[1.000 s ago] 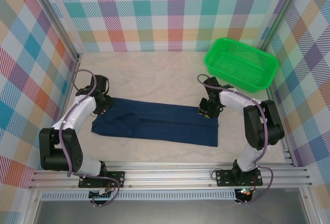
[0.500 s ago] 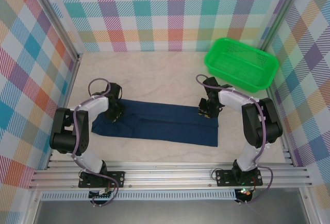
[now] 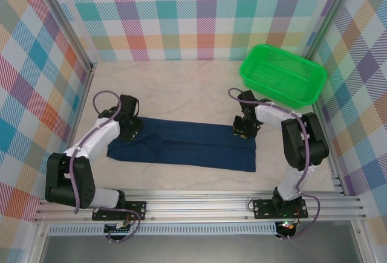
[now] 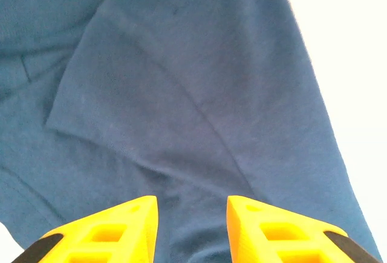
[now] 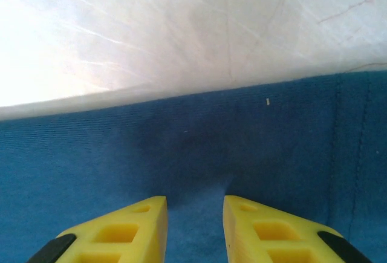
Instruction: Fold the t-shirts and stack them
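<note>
From my station I see the t-shirt [image 3: 181, 144] lying flat on the table [image 3: 181, 87] as a long dark blue band running left to right, between the two arms. The left gripper [image 3: 130, 131] sits over the band's left end, close to its far edge. In the left wrist view its yellow fingers [image 4: 121, 227] stand apart with cloth lying under the gap, a sleeve hem and a few creases just ahead of the tips, and nothing pinched that I can make out. The right gripper [image 3: 240, 131] is down at the far right corner of the shirt. In its wrist view the tips rest on the fabric just inside the far hem, the gap narrow, with a small ridge of cloth drawn up between them, but I read it as not yet pinching the shirt. The green basket [image 3: 282, 75] stands well apart at the far right
</note>
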Robot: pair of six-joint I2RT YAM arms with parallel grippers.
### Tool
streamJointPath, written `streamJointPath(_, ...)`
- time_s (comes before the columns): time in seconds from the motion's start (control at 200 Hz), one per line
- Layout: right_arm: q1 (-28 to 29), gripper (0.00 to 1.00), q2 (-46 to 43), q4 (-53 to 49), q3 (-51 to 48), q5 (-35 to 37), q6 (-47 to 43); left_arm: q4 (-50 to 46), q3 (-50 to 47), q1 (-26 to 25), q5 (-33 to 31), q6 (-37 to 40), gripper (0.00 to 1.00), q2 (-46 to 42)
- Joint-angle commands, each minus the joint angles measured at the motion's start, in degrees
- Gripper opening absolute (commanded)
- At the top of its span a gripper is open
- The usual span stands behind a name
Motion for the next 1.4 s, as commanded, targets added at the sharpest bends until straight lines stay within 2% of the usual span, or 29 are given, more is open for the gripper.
streamJointPath(0.0,-0.3,0.3,1.2,-2.2,-0.7,1.5,-0.6,1.7,-5.6,0.0,2.5,-8.0,0.35,2.4)
streamJointPath(0.23,0.1,0.29,-0.7,-3.7,-5.0,1.4,5.5,3.8,2.1,3.1,2.5,-4.8,0.29,18.6)
streamJointPath(0.34,0.8,0.29,-4.2,-2.9,-9.0,-0.7,10.7,5.1,12.2,5.3,4.6,-1.1,0.25,26.9)
streamJointPath(0.435,3.5,0.29,-4.6,-4.8,-9.8,-1.4,15.7,0.9,28.8,5.1,6.3,3.7,0.24,38.1)
streamJointPath(0.56,10.0,0.29,-4.2,-8.1,-10.3,-0.8,26.2,-4.8,52.4,3.2,9.8,7.2,0.24,53.8)
streamJointPath(0.71,19.6,0.29,-4.3,-3.5,-13.0,-4.6,41.8,-12.8,83.9,0.4,13.3,8.8,0.24,71.3)
streamJointPath(0.79,24.2,0.29,-2.0,-0.4,-12.3,-7.5,49.0,-13.7,94.3,-1.0,14.6,7.6,0.24,78.0)
streamJointPath(0.89,28.6,0.29,1.7,2.5,-9.3,-9.8,54.7,-9.0,95.7,-2.4,16.2,5.1,0.24,80.5)
streamJointPath(1.025,31.5,0.3,6.8,4.1,-4.6,-10.9,58.3,-2.3,95.4,-4.1,17.5,2.3,0.24,81.8)
streamJointPath(1.205,31.6,0.29,11.2,6.1,-0.8,-11.8,60.4,2.1,97.0,-4.4,18.0,-1.5,0.24,84.4)
streamJointPath(1.325,31.3,0.29,11.0,3.5,1.8,-9.1,58.8,1.2,100.5,-4.1,18.7,-0.8,0.23,85.6)
streamJointPath(1.395,31.0,0.3,9.6,1.8,2.8,-7.2,56.6,0.8,101.1,-3.8,18.5,-0.2,0.28,84.1)
